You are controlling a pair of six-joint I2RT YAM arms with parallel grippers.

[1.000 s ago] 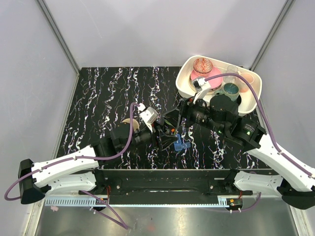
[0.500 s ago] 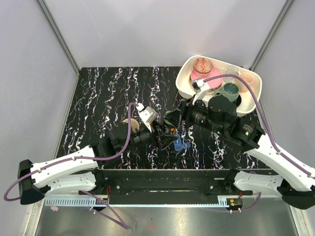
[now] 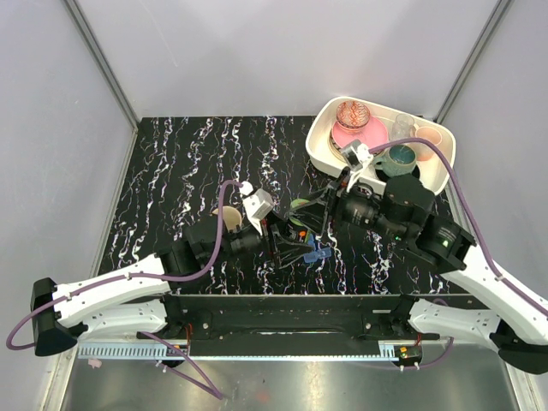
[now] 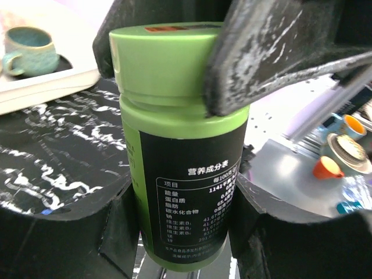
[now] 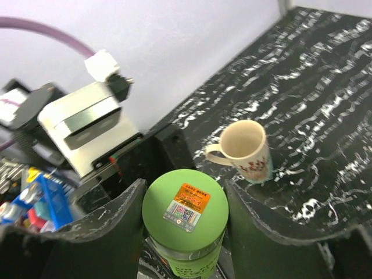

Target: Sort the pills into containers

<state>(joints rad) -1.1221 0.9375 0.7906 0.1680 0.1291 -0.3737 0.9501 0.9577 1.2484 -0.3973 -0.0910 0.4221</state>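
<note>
A green pill bottle (image 4: 180,145) with a black label stands upright between the fingers of my left gripper (image 4: 183,232), which is shut on its body. My right gripper (image 5: 185,224) comes from the side, and both its fingers (image 4: 273,52) press the sides of the green cap (image 5: 185,209). In the top view the bottle (image 3: 300,208) is at the table's front middle, between the left gripper (image 3: 287,241) and the right gripper (image 3: 312,221). The blue pill box (image 3: 318,254) lies just beside them. It also barely shows in the left wrist view.
A beige mug (image 5: 244,148) stands left of the bottle, partly hidden in the top view (image 3: 227,214). A cream tray (image 3: 321,145) at the back right holds a pink plate (image 3: 364,135), a teal mug (image 3: 401,157) and other cups.
The right arm has shifted slightly to the right and front, and its gripper has closed on the bottle's cap. The left gripper has shifted slightly with the bottle.
</note>
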